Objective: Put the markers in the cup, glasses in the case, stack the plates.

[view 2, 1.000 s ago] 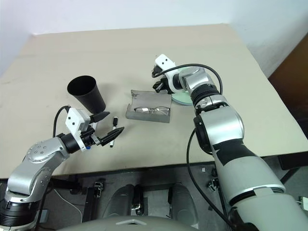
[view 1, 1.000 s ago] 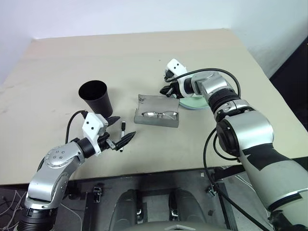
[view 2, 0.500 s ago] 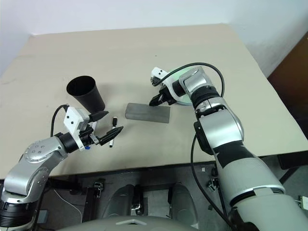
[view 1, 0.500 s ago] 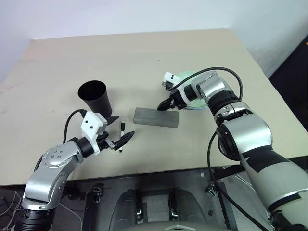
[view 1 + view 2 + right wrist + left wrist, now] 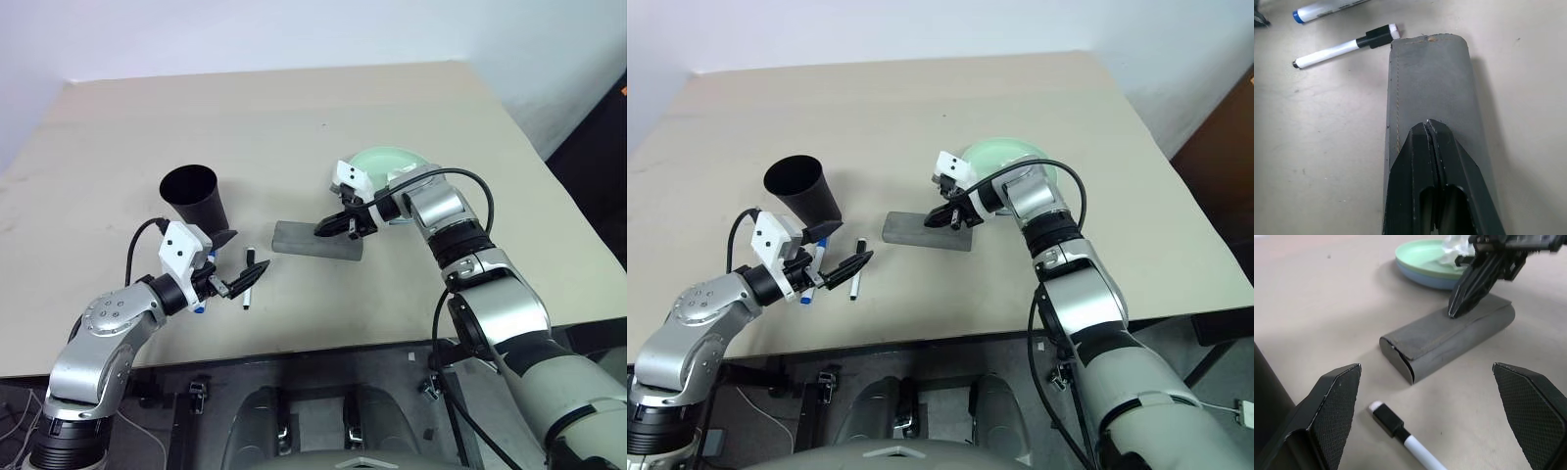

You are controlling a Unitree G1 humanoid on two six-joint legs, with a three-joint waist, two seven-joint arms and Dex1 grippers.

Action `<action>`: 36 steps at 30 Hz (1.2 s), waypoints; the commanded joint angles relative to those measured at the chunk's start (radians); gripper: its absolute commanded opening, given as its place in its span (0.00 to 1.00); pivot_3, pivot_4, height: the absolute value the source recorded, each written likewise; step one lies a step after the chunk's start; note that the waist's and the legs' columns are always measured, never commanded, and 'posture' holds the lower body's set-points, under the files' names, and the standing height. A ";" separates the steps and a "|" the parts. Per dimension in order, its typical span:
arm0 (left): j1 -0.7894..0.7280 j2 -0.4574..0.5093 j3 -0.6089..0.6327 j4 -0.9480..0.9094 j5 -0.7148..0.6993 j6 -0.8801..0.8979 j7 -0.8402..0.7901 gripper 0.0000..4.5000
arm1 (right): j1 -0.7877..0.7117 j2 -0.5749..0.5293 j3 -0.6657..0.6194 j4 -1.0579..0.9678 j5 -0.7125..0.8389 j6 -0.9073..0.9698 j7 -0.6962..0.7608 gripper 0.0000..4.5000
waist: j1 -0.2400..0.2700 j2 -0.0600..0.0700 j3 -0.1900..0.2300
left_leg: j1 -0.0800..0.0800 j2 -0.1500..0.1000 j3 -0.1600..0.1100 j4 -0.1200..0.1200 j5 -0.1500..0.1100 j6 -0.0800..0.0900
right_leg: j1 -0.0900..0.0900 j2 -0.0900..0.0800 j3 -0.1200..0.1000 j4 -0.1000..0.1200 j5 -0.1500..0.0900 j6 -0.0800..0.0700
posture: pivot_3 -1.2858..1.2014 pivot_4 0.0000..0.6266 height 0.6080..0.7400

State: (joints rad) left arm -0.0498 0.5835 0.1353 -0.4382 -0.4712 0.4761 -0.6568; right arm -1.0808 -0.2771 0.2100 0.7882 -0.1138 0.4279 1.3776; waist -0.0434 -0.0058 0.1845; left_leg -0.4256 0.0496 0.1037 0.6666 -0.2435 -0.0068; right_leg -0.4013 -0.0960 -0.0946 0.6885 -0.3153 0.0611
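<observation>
The grey case [image 5: 316, 241] lies closed in the middle of the table, so the glasses are hidden. My right gripper [image 5: 324, 231] is shut, its tips touching the case's lid [image 5: 1430, 78] near the middle. The black-capped marker [image 5: 247, 279] lies on the table left of the case. Beside it, under my left hand, lies the blue-capped marker [image 5: 808, 292]. My left gripper [image 5: 239, 260] hovers open above them, holding nothing, just right of the upright black cup [image 5: 192, 196]. The mint green plate [image 5: 384, 163] is stacked on the light blue plate [image 5: 1422, 280] behind the case.
The beige table [image 5: 392, 313] has bare room behind the cup and to the right of the plates. Its front edge runs close below the markers. A black cable loops over my right forearm [image 5: 460, 196].
The case stood open with the glasses inside a second ago; its lid is now shut. My right gripper came back from the plates and sank onto the lid. The left gripper has kept still.
</observation>
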 commanded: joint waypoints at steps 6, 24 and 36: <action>-0.025 0.003 0.054 -0.065 -0.065 0.054 0.037 1.00 | 0.032 -0.094 -0.070 -0.153 0.145 0.048 0.037 0.01 | 0.006 0.000 0.001 | -0.002 0.000 -0.001 0.000 0.000 0.000 | -0.002 0.000 0.000 0.000 0.000 0.000 | 0.52 0.24 0.70; 0.255 -0.005 0.315 -0.349 -0.208 0.250 0.285 1.00 | 0.030 -0.117 -0.044 -0.197 0.231 0.000 0.028 0.01 | 0.005 0.000 0.001 | -0.002 0.000 0.000 -0.002 -0.002 0.003 | -0.003 0.000 0.000 -0.001 0.001 -0.001 | 0.52 0.24 0.70; 0.157 0.010 0.287 -0.283 -0.203 0.483 0.482 1.00 | 0.027 -0.129 -0.049 -0.189 0.246 -0.002 0.011 0.01 | 0.005 0.000 0.001 | -0.002 0.000 -0.001 -0.002 -0.001 0.004 | -0.003 0.000 0.000 -0.002 0.001 -0.002 | 0.52 0.24 0.70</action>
State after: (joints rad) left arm 0.1289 0.5855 0.4181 -0.7167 -0.6800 0.9418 -0.1902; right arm -1.0299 -0.4017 0.1796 0.6251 0.1055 0.4249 1.3935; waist -0.0384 -0.0061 0.1856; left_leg -0.4281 0.0498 0.1030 0.6649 -0.2450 -0.0032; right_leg -0.4041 -0.0962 -0.0945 0.6867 -0.3143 0.0593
